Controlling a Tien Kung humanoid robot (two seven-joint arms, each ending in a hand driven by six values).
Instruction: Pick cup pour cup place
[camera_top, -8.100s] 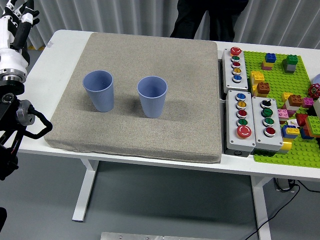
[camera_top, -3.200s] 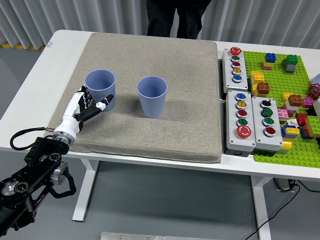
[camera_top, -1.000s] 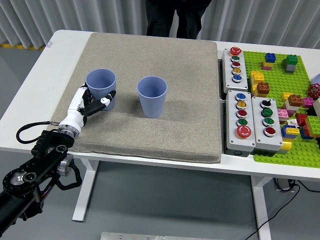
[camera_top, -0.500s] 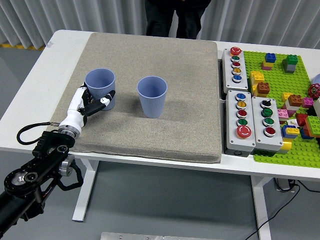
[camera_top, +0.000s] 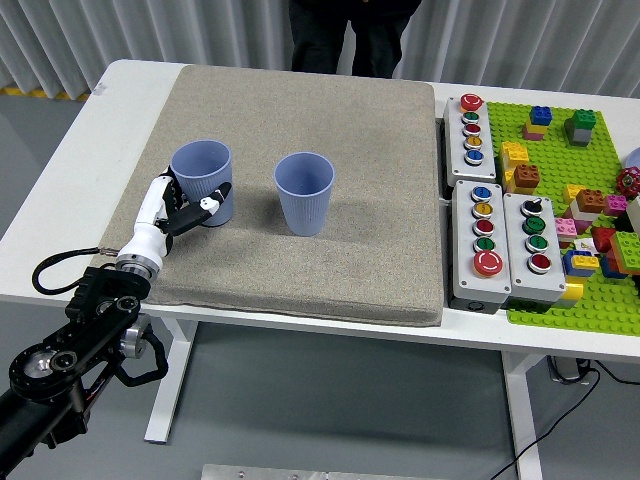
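The left hand has its fingers wrapped around the left cup's lower body.

Black arm, white-and-black hand

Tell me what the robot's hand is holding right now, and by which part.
The left hand grips the left blue ribbed plastic cup around its lower side wall, near the base; the cup stands upright.
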